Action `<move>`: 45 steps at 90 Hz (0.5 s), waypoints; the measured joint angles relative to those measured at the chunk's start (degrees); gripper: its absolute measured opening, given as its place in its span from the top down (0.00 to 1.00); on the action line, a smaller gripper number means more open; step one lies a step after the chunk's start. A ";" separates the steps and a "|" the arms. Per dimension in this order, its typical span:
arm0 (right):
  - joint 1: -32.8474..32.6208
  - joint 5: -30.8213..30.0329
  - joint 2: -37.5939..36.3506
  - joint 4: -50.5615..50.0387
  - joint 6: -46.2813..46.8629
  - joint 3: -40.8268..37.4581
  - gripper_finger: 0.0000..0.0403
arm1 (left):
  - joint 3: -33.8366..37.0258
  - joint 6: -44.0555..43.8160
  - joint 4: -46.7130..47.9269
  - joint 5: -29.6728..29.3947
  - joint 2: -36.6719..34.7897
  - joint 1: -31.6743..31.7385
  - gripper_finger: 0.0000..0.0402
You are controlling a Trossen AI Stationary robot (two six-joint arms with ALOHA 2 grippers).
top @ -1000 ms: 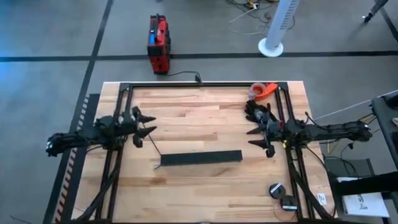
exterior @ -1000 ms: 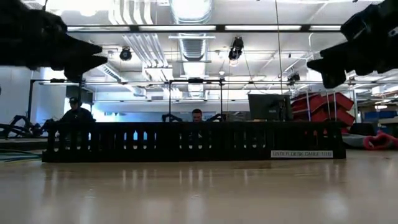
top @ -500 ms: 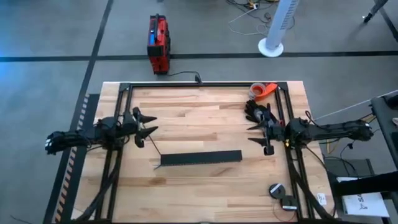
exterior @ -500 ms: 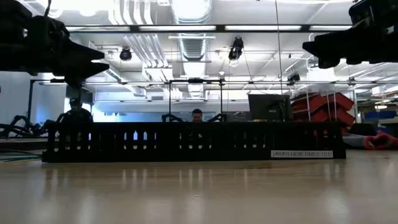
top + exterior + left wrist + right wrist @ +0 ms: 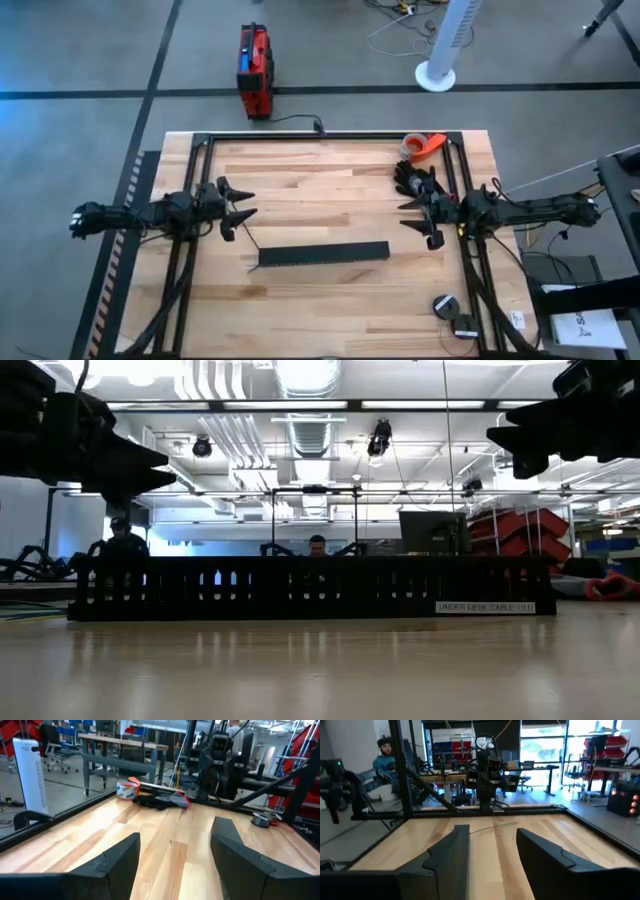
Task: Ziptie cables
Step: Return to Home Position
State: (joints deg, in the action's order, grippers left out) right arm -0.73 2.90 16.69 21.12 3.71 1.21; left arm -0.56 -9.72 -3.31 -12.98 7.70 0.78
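The left gripper looks out over the wooden table, its two dark fingers spread wide with nothing between them. Across the boards stands the right arm, with an orange tape roll and a dark heap lying near its base. A white fan stands on the floor beyond the table's edge.

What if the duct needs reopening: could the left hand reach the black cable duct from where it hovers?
Probably yes. The left hand hangs open above the table near the left end of the black cable duct, and only a thin dark strand lies on the wood between them.
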 joint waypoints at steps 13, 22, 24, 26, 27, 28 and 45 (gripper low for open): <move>-0.02 0.00 0.00 -0.01 2.60 0.02 0.56 | 0.00 0.00 -0.03 0.01 1.60 0.00 0.45; 0.00 0.00 0.00 -0.02 2.74 0.02 0.56 | 0.00 0.00 -0.05 0.01 2.63 0.00 0.46; -0.02 0.00 0.00 0.00 2.75 0.02 0.56 | 0.00 0.00 -0.07 0.01 2.84 0.00 0.46; -0.02 0.00 0.00 -0.01 2.74 0.02 0.56 | 0.00 0.00 -0.11 0.01 3.06 0.00 0.46; -0.02 0.00 0.00 -0.02 2.73 0.02 0.56 | 0.00 0.00 -0.13 0.01 3.17 0.00 0.46; -0.02 0.00 0.00 -0.02 2.73 0.02 0.56 | 0.00 0.00 -0.12 0.01 3.26 0.00 0.46; -0.02 0.00 0.00 -0.02 2.73 0.07 0.56 | 0.02 -0.02 -0.11 0.03 4.87 0.00 0.44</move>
State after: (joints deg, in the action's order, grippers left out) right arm -0.75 2.90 16.69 21.10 6.44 1.28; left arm -0.54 -9.74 -3.42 -12.95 12.57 0.78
